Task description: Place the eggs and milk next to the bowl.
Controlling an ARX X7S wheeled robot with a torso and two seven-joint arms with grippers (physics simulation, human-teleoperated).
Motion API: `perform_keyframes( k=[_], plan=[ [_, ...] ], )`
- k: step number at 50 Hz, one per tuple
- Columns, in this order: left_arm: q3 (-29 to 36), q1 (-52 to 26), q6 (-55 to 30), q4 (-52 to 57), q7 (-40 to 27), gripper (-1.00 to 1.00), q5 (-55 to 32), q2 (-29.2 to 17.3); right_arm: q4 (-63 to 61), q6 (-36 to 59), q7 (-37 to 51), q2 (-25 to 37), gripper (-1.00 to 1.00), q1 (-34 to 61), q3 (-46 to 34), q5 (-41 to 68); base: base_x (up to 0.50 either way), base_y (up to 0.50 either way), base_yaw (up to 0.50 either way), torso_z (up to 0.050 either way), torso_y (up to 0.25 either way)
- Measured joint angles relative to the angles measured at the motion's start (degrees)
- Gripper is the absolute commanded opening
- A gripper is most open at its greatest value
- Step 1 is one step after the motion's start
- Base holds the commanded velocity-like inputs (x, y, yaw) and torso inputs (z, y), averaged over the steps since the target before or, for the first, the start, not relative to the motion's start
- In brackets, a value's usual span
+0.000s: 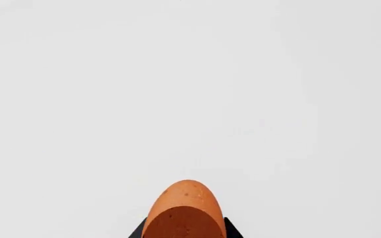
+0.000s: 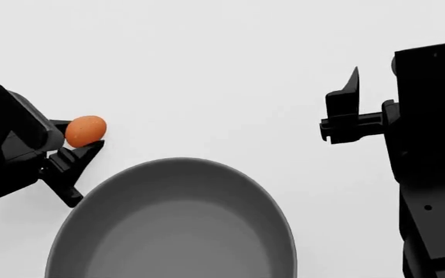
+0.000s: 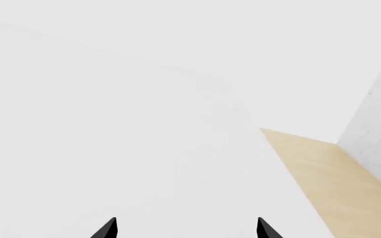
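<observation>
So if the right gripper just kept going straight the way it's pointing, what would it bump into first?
Probably nothing soon. The right gripper is open and empty, and its wrist view shows only bare white tabletop ahead, then the table's far edge with wooden floor beyond. Depth is hard to judge here.

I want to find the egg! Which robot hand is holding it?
The left gripper, beside the bowl: its fingers are shut on the orange egg. The right gripper is open and empty.

Bowl cut off by the head view's lower edge; egg perhaps half hidden at frame bottom.
</observation>
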Motion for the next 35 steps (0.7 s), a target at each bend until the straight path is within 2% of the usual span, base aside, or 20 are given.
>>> perform_keyframes(
  k=[14,35],
  plan=[
    [-0.3,2.8,-2.3,6.4,-2.8,-1.00,-0.9,-2.0,-0.4,0.1,0.1,-0.1,1.00,0.1,-0.1,0.2,0.00,0.00,0.00,0.000,-0.003],
    [-0.8,5.6,-5.5,12.9,-2.6,-1.00,-2.3,-6.3,-1.4,0.5,0.3,0.0,1.00,-0.2,0.0,0.7,0.00,0.00,0.00,0.000,-0.001]
  ],
)
